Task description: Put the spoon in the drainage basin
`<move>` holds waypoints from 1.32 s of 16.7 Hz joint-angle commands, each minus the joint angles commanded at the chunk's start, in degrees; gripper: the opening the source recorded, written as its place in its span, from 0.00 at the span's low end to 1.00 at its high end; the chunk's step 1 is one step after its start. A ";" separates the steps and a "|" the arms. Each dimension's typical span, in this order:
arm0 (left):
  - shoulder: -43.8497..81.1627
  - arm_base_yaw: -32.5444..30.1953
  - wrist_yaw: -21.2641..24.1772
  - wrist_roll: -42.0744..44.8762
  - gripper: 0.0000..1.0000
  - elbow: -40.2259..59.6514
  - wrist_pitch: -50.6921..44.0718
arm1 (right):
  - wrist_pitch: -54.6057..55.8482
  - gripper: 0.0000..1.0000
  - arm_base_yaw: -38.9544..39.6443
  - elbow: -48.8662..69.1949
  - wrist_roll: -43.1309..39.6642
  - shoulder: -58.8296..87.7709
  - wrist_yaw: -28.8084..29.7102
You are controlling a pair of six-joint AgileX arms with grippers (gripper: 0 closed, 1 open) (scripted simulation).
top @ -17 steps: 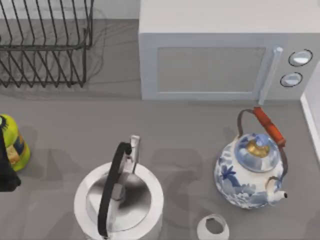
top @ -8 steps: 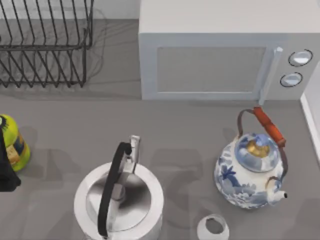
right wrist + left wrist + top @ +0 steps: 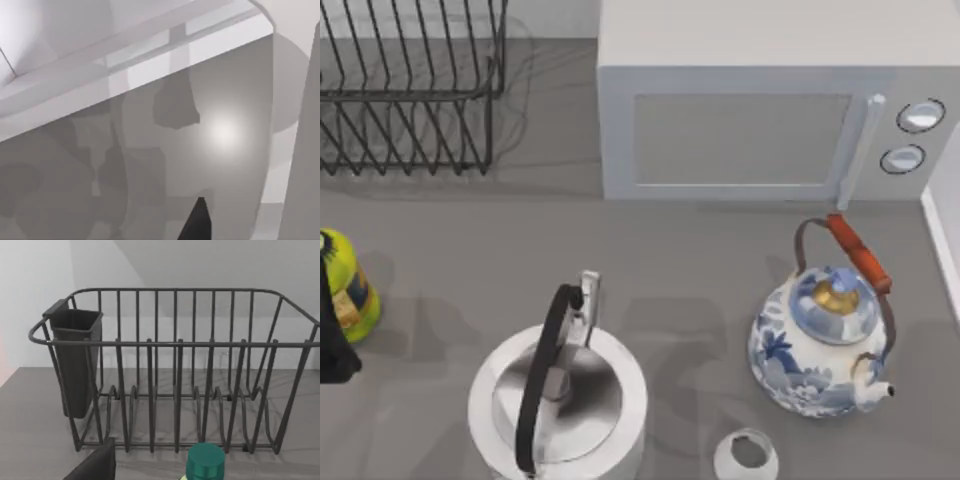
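Note:
The spoon is out of view. The drainage basin (image 3: 410, 90), a black wire rack, stands at the table's back left. In the left wrist view the drainage basin (image 3: 175, 390) faces the camera, with a dark cutlery cup (image 3: 75, 360) hung on one end. My left arm (image 3: 330, 340) shows as a black shape at the left edge, beside a yellow-green bottle (image 3: 345, 285). A dark part of my left gripper (image 3: 95, 465) lies close to the bottle's green cap (image 3: 205, 462). A dark tip of my right gripper (image 3: 197, 222) hangs over a grey surface.
A white microwave (image 3: 760, 110) fills the back middle and right. A steel kettle with a black handle (image 3: 555, 400) stands front centre. A blue-and-white teapot (image 3: 825, 345) is at the front right, with a small white cup (image 3: 745, 455) near the front edge.

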 joint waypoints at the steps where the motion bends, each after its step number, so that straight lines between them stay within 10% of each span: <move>1: 0.00 0.00 0.00 0.00 1.00 0.00 0.00 | -1.75 0.00 0.90 4.79 0.94 3.50 0.10; 14: 0.00 0.00 0.00 0.00 1.00 0.00 0.00 | -25.42 0.00 15.63 78.42 16.10 52.38 1.66; 22: 0.00 0.00 0.00 0.00 1.00 0.00 0.00 | -29.46 0.00 19.75 93.26 20.06 62.38 2.36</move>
